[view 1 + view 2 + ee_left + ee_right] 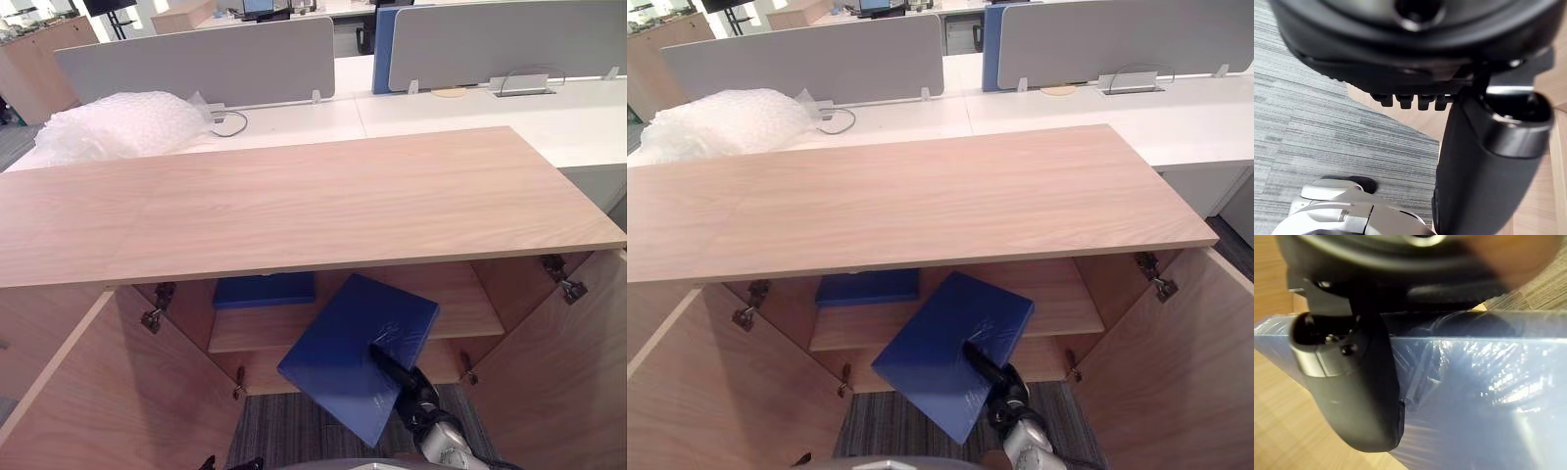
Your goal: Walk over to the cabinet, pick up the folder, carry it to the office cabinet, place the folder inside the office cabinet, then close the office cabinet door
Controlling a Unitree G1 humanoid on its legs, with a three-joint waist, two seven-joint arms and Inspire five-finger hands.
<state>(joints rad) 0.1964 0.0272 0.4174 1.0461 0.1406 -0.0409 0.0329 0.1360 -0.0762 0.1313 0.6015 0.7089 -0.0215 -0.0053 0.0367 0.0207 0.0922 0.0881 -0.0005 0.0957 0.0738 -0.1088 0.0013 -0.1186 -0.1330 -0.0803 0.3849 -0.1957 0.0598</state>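
A blue folder [343, 362] in clear wrap hangs tilted in front of the open wooden cabinet [294, 206], its far corner over the middle shelf [460, 313]. My right hand [416, 397] is shut on the folder's near edge, coming up from below right. The thumb [1356, 396] presses on the folder's glossy top face [1488, 396], and the fingers beneath are hidden. My left hand [1488, 161] hangs low over the carpet, relaxed and holding nothing.
A second blue folder [265, 290] lies at the shelf's left end. Both cabinet doors, the left [98, 392] and the right [558, 372], stand wide open. Behind the cabinet are white desks with grey dividers [206, 64] and a heap of bubble wrap [118, 125].
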